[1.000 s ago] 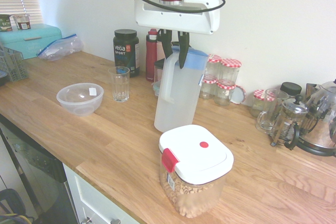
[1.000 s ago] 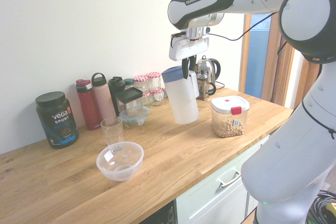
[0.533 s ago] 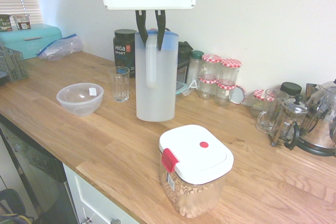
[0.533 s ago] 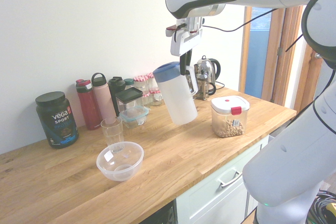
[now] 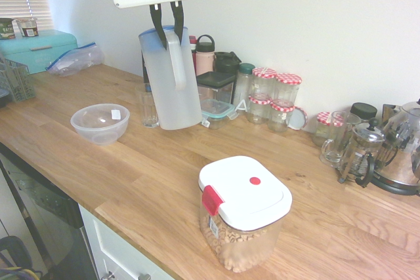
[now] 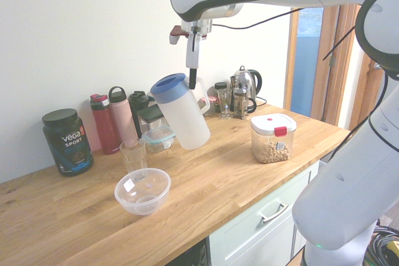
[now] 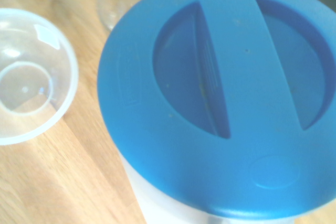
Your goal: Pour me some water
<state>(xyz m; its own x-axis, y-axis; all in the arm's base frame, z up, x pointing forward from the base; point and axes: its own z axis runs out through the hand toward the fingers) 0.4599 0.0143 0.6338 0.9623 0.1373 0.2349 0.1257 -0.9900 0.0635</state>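
Jug (image 6: 187,119), 1 pc.: tilted, off desk (image 6: 212,191), handle (image 5: 176,63) gripped by near-shut fingers (image 5: 157,19). Glass (image 6: 134,157): approx. 8 o'clock of jug, 2nd ext. view. Water: prob. in jug, level unclear. Lift done; pour outstanding.

Counted on the tabletop (image 5: 144,181): one lidded jug (image 5: 172,90), one drinking glass (image 6: 134,159), one clear bowl (image 5: 100,126), one white-lidded container of dry food (image 5: 244,218) and one black tub (image 6: 68,144). Also recorded are three drink bottles, one red (image 6: 105,128), one pink and one dark, five jars with red-checked lids (image 5: 287,93), and two food boxes, one dark-lidded (image 5: 215,88) and one teal-rimmed (image 5: 214,111). Further inventory: one French press (image 5: 362,152), one kettle (image 5: 401,155), one turquoise box (image 5: 39,50), two small pots (image 5: 28,28).
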